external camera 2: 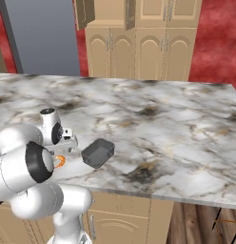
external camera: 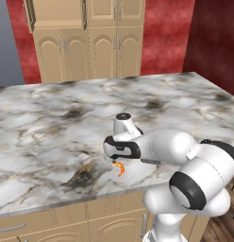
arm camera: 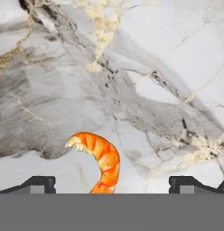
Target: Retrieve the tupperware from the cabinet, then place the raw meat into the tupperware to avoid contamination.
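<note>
The small orange curled raw meat (arm camera: 99, 161) lies on the grey-veined marble worktop (external camera: 152, 104) near its front edge, directly below the tool (arm camera: 112, 184), whose 2 dark tips stand fully apart at 8 and 4 o'clock in the hand view with nothing held. The dark grey, open-topped tupperware (external camera 2: 98, 153) sits just beside the meat, toward 3 o'clock in the right base view, well apart from the tall light-tan cabinet (external camera 2: 139, 43), so retrieval looks done and picking up the meat is in hand. The next move likely calls for a straight descent, then closing on the crescent.
</note>
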You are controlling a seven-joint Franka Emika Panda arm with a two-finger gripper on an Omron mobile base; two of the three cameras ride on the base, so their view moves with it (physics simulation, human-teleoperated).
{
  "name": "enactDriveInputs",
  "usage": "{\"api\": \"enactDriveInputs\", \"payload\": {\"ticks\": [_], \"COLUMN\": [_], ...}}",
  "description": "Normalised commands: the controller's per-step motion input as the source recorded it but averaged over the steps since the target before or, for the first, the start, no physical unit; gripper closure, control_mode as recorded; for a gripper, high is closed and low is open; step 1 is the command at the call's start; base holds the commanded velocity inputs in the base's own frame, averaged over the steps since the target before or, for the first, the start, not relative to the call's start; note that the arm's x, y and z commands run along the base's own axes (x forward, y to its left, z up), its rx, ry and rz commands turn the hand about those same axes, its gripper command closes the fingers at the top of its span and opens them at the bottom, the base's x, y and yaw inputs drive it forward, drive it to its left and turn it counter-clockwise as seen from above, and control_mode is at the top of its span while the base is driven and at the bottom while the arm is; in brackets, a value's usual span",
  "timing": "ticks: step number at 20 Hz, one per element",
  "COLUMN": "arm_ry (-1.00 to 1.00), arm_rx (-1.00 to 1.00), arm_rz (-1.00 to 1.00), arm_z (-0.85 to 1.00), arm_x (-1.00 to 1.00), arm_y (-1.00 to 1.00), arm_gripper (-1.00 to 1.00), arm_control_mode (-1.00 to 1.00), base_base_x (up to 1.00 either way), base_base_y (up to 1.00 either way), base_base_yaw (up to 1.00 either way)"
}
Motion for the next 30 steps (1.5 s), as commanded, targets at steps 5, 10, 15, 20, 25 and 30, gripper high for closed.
{"api": "enactDriveInputs", "payload": {"ticks": [5,10,15,20,25,30], "arm_ry": [0.00,0.00,0.00,0.00,0.00,0.00], "arm_rx": [0.00,-0.01,0.00,0.00,0.00,0.00], "arm_rz": [-0.03,-0.02,-0.02,0.00,0.00,0.00], "arm_z": [-0.32,-0.28,-0.23,-0.26,-0.25,-0.23], "arm_x": [0.00,0.00,0.00,0.00,0.00,0.00], "arm_y": [0.00,0.03,0.01,0.00,0.00,0.00], "arm_gripper": [-1.00,-1.00,-1.00,-1.00,1.00,1.00], "arm_control_mode": [-1.00,-1.00,-1.00,-1.00,-1.00,-1.00], "base_base_x": [0.00,0.00,0.00,0.00,0.00,0.00], "base_base_y": [0.00,0.00,0.00,0.00,0.00,0.00], "base_base_yaw": [0.00,0.00,0.00,0.00,0.00,0.00]}}
